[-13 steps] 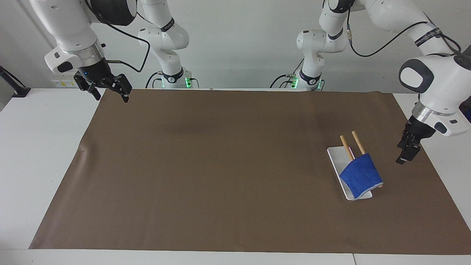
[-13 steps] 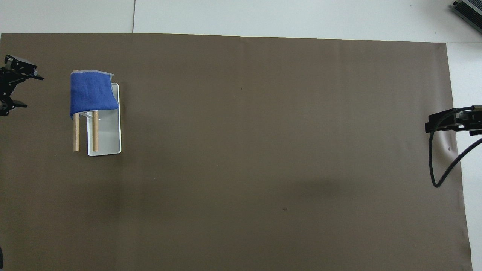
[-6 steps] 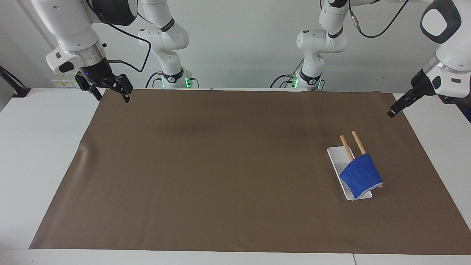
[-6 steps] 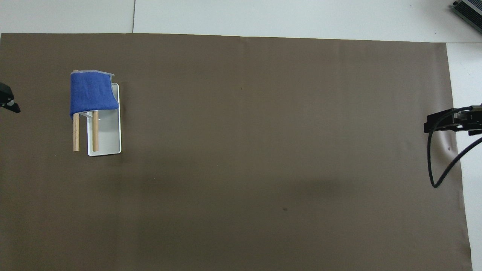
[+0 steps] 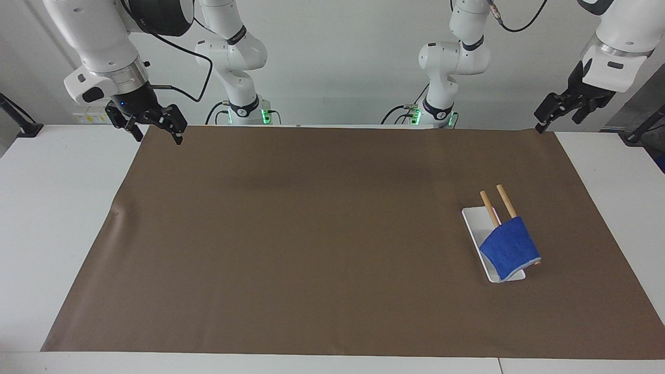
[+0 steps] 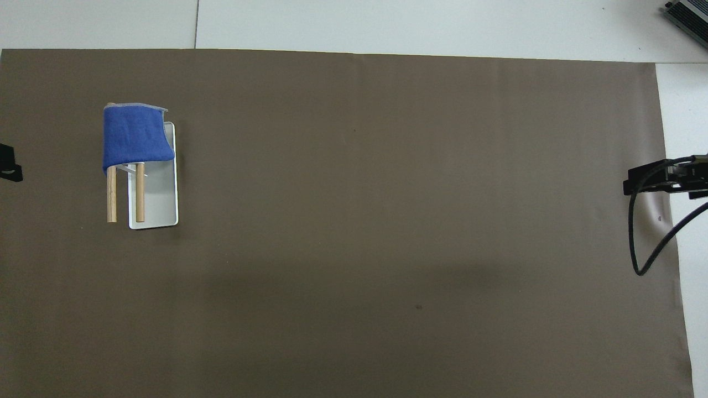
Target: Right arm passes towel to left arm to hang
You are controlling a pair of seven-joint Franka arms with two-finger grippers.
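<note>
The towel (image 5: 510, 248) is hung already, draped over the 2 wooden rods (image 5: 497, 204) of a small rack whose white base plate (image 5: 479, 228) sits flat on the brown mat (image 5: 311, 239). That's toward the left arm's end of the table, roughly midway between the edge nearest the robots and the edge farthest from them. From overhead the towel (image 6: 135, 138) covers the ends of the rods farthest from the robots, and the bare wood (image 6: 125, 193) sticks out toward the robots. A thin pale edge of the cloth shows along the side farthest from the robots. Nothing is touching it.

The left gripper (image 5: 560, 106) is up in the air by the mat's side edge at the left arm's end, well apart from the rack. Its fingers look spread, with nothing between them. In the overhead view only a black bit of it (image 6: 8, 168) pokes in at the frame edge.

The right gripper (image 5: 154, 126) hangs over the matching side edge of the mat at the right arm's end. Its fingers are clearly apart and it's holding nothing. There's a small blue light on its mount. In the overhead view it shows as a black block (image 6: 661, 178) at the mat's edge with a black cable (image 6: 636, 243) looping down from it.

A small dark speck (image 6: 418, 307) sits on the mat.
</note>
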